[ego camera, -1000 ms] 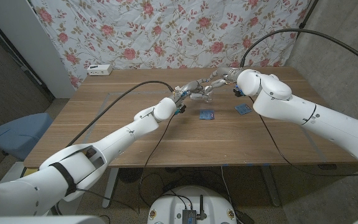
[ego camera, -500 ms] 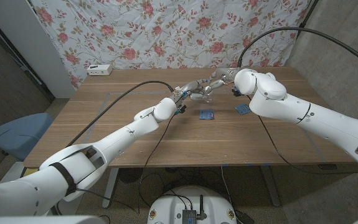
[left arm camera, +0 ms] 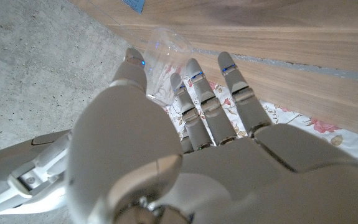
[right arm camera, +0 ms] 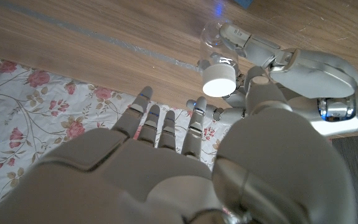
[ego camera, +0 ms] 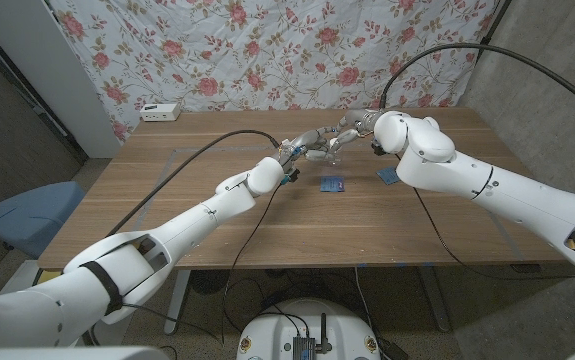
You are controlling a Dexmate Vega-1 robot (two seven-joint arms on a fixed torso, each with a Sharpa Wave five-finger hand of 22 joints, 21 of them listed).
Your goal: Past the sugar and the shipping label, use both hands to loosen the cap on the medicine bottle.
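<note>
Small clear plastic medicine bottle (right arm camera: 215,38) with a round white cap (right arm camera: 219,82), see-through body faintly catching a blue glint, held off the wooden table (ego camera: 217,215) toward its far middle, between the two hands. Left hand (ego camera: 307,148) wrapped around the clear body, thumb on one side and fingers (left arm camera: 194,81) on the other, as the left wrist view shows with the bottle (left arm camera: 166,56) between them. Right hand (ego camera: 352,128) open just beside the cap, fingers (right arm camera: 147,118) spread and extended, thumb close by the white disc; whether any fingertip actually touches the cap hard to judge, probably not gripping. In the head view the bottle itself mostly hidden behind the meeting fingers, too small to make out. Two small flat blue packets on the table near the hands: one (ego camera: 332,183) toward the middle, the other (ego camera: 388,176) to the right, partly covered by the right forearm; print on both unreadable. White boxy device (ego camera: 159,111) at the far left table edge, details blurred. Floral cloth backdrop (ego camera: 267,50) beyond the far edge.
</note>
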